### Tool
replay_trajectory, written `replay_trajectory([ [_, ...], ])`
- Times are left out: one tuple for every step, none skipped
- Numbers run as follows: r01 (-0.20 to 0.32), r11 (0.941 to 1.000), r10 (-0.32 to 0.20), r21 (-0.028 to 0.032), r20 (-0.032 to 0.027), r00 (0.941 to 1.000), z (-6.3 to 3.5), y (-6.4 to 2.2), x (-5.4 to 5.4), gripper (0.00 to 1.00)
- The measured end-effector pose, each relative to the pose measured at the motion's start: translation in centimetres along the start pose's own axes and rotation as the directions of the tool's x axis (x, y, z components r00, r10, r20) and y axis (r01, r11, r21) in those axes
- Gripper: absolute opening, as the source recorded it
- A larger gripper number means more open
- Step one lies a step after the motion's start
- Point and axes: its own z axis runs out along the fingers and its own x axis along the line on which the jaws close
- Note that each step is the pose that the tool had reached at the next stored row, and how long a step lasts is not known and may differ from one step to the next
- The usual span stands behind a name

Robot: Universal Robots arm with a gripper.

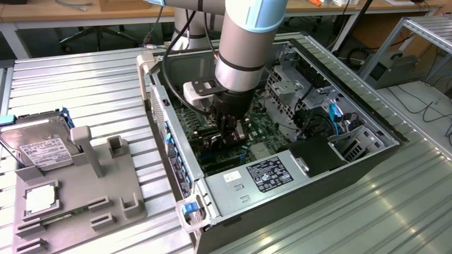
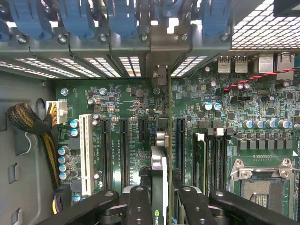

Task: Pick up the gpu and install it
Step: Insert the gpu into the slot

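Note:
The gpu [image 2: 159,174] stands on edge between my fingers; its thin edge runs toward the case's rear slot openings [image 2: 159,75]. My gripper [image 2: 164,206] is shut on the gpu, one black finger [image 2: 139,206] on each side. It hangs over the green motherboard [image 2: 117,101], between the black expansion slots [image 2: 124,152] and the memory slots [image 2: 206,159]. I cannot tell whether the card's lower edge touches a slot. In the exterior view the arm reaches down into the open computer case [image 1: 381,135], with the gripper [image 1: 231,135] low over the board.
A white slot [image 2: 86,154] and braided cables [image 2: 28,119] lie beside the black slots, with the empty processor socket [image 2: 262,185] on the other side. The power supply [image 1: 272,172] sits at the case's near end. Outside, a hard drive [image 1: 39,145] and a grey fixture [image 1: 84,201] lie at the exterior view's left.

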Motion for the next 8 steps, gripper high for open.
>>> replay_trajectory([
  [0.000,1.0000,0.000,0.0000,-0.0001,1.0000,0.00,0.00,0.00,0.27],
  [0.000,1.0000,0.000,0.0000,0.0000,1.0000,0.00,0.00,0.00,0.27],
  [0.000,1.0000,0.000,0.0000,0.0000,1.0000,0.00,0.00,0.00,0.27],
  [0.000,1.0000,0.000,-0.0003,0.0006,1.0000,0.01,0.01,-0.01,0.27],
  [0.000,1.0000,0.000,-0.0001,0.0006,1.0000,0.02,0.01,-0.01,0.28],
  [0.000,1.0000,0.000,0.0002,0.0003,1.0000,0.02,0.01,0.00,0.35],
  [0.000,1.0000,0.000,0.0001,0.0003,1.0000,0.01,0.00,0.00,0.35],
  [0.000,1.0000,0.000,0.0000,0.0001,1.0000,0.00,0.00,0.00,0.35],
])
